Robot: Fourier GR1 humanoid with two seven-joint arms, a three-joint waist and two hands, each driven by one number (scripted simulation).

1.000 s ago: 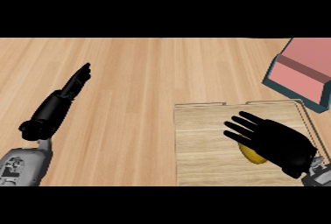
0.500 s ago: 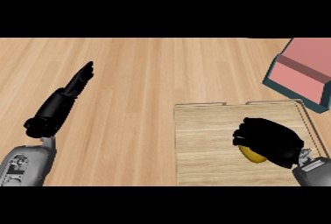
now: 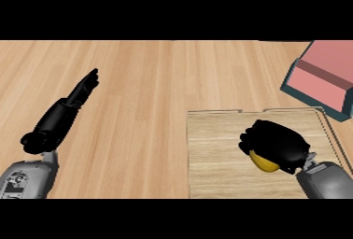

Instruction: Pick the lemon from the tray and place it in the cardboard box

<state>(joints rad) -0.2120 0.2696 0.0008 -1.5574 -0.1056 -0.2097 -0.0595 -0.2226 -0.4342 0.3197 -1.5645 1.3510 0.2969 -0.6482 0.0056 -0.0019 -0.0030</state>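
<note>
The yellow lemon [image 3: 263, 162] lies over the wooden tray [image 3: 214, 154] at the lower right, mostly hidden under my right hand [image 3: 278, 142]. That hand's fingers are curled round the lemon, so only its lower yellow end shows. I cannot tell whether the lemon still rests on the tray. The box [image 3: 322, 77], pink inside with a dark teal outer wall, sits at the upper right edge, beyond the tray's far right corner. My left hand [image 3: 81, 89] rests at the left with straight fingers pointing away, holding nothing.
Light wood counter [image 3: 158, 74] stretches around the tray and box. The tray has a thin raised rim with a notch at its far edge.
My right hand went from spread fingers over the lemon to curled round it, and has moved left and slightly forward. The left hand has barely moved.
</note>
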